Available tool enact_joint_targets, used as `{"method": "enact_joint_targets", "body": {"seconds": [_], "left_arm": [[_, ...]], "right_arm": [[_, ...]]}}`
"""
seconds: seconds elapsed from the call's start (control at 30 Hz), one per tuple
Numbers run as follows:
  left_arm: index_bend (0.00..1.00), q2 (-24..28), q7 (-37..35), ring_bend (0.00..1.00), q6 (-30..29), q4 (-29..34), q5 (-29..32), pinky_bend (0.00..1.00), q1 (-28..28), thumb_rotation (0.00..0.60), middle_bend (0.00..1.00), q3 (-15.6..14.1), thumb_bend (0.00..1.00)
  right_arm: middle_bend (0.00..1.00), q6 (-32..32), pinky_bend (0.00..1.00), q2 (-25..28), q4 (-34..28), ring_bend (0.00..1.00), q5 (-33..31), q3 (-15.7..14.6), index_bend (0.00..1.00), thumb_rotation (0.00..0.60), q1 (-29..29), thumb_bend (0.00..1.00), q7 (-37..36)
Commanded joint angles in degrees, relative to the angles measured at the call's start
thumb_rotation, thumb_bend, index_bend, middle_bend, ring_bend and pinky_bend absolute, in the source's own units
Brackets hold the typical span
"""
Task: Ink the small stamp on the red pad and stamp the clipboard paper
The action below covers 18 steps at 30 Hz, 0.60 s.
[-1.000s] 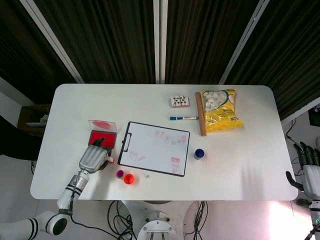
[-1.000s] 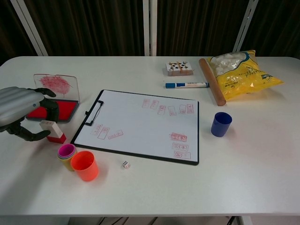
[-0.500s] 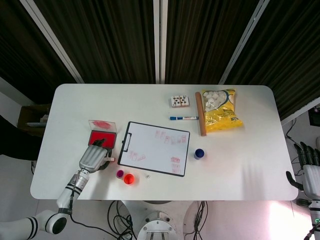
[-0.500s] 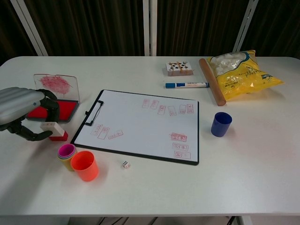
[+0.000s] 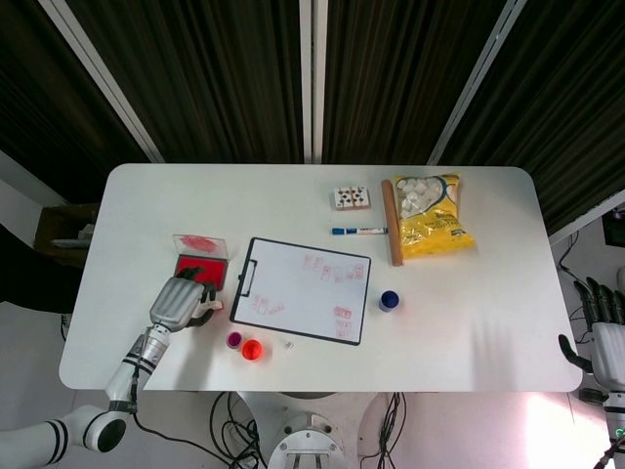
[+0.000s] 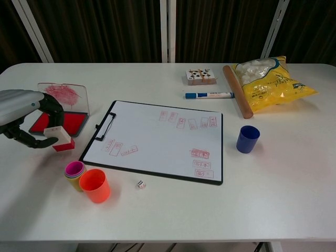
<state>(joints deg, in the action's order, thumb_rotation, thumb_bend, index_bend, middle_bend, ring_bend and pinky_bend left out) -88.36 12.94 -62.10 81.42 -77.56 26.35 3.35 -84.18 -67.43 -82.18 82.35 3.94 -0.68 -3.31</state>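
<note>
The small stamp (image 6: 60,138), white on top with a red base, is pinched in my left hand (image 6: 23,113) and hangs just above the table at the near right corner of the red pad (image 6: 59,122). The pad's clear lid (image 6: 63,94) stands open behind it. From the head view, the left hand (image 5: 180,303) sits below the red pad (image 5: 200,266), with the stamp (image 5: 214,307) at its fingertips. The clipboard paper (image 6: 157,137) lies to the right and bears several red prints. My right hand (image 5: 607,337) hangs off the table's right edge, fingers apart, holding nothing.
A purple cup (image 6: 74,170) and an orange cup (image 6: 95,185) stand near the clipboard's front left corner, with a die (image 6: 140,184) beside them. A blue cup (image 6: 247,139), marker (image 6: 209,95), card deck (image 6: 200,76), wooden rod (image 6: 237,97) and yellow bag (image 6: 273,79) lie to the right.
My left hand has lifted the stamp off the table and shifted it slightly up and towards the red pad. The right hand has not moved.
</note>
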Motion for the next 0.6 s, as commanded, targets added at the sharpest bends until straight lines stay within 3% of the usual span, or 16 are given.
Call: {"method": "enact_joint_targets", "body": {"seconds": [0.03,0.27,0.6], "left_arm": [[0.60,0.9,-1.7,0.20,-0.3,0.2,-0.4,0.20,0.3,0.600,0.60,0.7,0.42],[0.63,1.8,-9.6,0.22,0.1,-4.4,-0.5,0.20,1.7,0.600,0.63,3.3,0.43],[0.64,-1.5,-16.2,0.23,4.9,-14.9,0.9,0.20,5.3,0.600,0.64,5.2,0.44]], "right_arm": [[0.00,0.0,0.00,0.1,-0.2,0.00,0.0,0.1,0.00,0.600,0.0,0.24,0.2],[0.00,-0.1,0.00,0.3,-0.8,0.00,-0.2,0.2,0.00,0.600,0.0,0.24,0.9],[0.00,-0.5,0.00,0.8,-2.7,0.00,-0.2,0.2,0.00,0.600,-0.1,0.24,3.0]]}}
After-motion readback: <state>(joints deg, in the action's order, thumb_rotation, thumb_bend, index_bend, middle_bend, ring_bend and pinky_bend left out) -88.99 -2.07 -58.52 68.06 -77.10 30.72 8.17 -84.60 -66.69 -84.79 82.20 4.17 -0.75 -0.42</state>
